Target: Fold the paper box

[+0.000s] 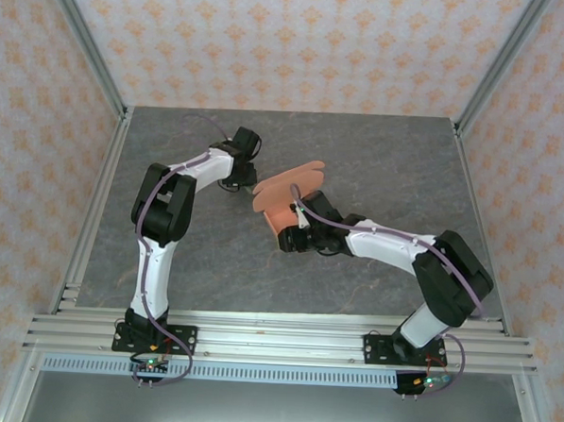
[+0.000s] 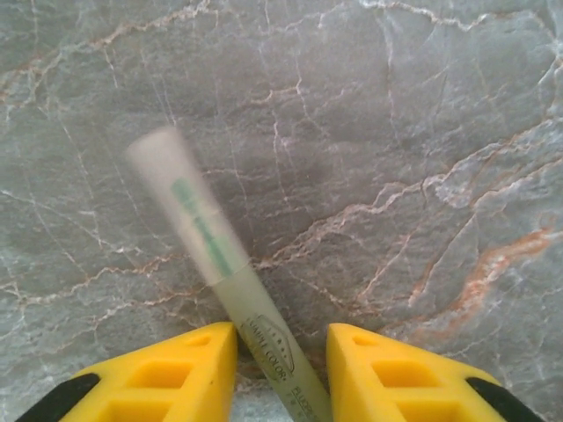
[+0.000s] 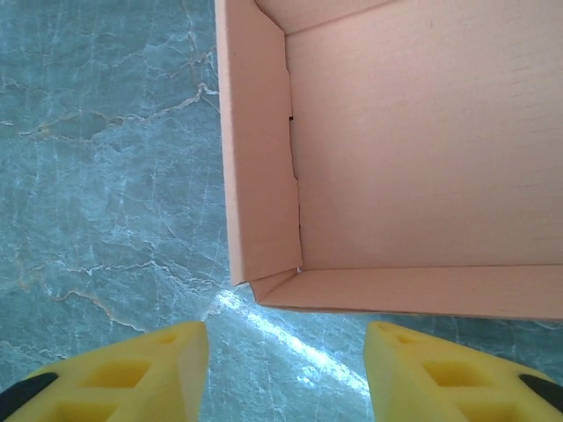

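The paper box point(image 1: 288, 188) is salmon-orange card lying mid-table, partly formed, with raised walls and an open flap at the far end. In the right wrist view its near corner point(image 3: 264, 220) stands up, with the inside floor behind it. My right gripper point(image 3: 286, 369) is open just short of that corner, nothing between its yellow fingers point(image 3: 132, 369). My left gripper point(image 2: 281, 365) is at the box's left point(image 1: 238, 182), low over the table. Its jaws are apart around a pale grey-green stick point(image 2: 207, 237). The stick slants across the gap, from the left fingertip to the right finger.
The grey marble table point(image 1: 195, 254) is bounded by aluminium posts and patterned walls on three sides. A metal rail point(image 1: 275, 338) with both arm bases runs along the near edge. The stick's far end is blurred.
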Robot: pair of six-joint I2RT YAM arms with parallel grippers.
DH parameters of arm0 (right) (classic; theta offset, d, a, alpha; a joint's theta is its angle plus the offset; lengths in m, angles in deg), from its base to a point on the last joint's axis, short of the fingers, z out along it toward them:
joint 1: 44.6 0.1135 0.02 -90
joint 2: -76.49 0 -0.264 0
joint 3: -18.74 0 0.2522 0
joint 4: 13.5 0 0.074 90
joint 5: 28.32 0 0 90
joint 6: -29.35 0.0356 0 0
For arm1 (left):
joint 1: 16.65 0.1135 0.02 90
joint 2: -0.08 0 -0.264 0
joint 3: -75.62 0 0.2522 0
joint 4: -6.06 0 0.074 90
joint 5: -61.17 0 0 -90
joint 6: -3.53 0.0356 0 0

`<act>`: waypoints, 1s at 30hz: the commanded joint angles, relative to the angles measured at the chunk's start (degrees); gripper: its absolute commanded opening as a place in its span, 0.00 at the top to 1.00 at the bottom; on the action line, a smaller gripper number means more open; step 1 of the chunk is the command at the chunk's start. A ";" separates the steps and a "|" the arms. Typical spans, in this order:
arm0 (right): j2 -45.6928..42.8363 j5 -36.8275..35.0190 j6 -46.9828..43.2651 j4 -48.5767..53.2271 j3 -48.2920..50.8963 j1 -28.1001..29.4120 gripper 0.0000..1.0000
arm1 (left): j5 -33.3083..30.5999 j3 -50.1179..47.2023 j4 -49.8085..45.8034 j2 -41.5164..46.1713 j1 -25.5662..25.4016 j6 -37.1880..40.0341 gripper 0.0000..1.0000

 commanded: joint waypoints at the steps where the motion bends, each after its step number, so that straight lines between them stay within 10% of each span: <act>1: -3.10 -2.25 -1.37 2.06 -0.99 0.19 0.49 | -2.01 -0.19 -5.50 -0.54 -0.16 2.38 0.73; 12: -9.92 -5.34 -3.10 9.18 -3.51 -0.81 0.46 | -2.96 -3.01 -2.32 4.42 1.67 3.71 0.92; 21: -14.01 -3.13 -4.32 20.26 -10.97 -6.42 0.42 | -4.05 -17.24 0.45 29.49 1.50 2.95 0.93; 30: -14.44 -0.21 -6.20 25.32 -14.67 -18.44 0.42 | -4.48 -24.74 -1.74 55.70 -15.57 12.60 0.93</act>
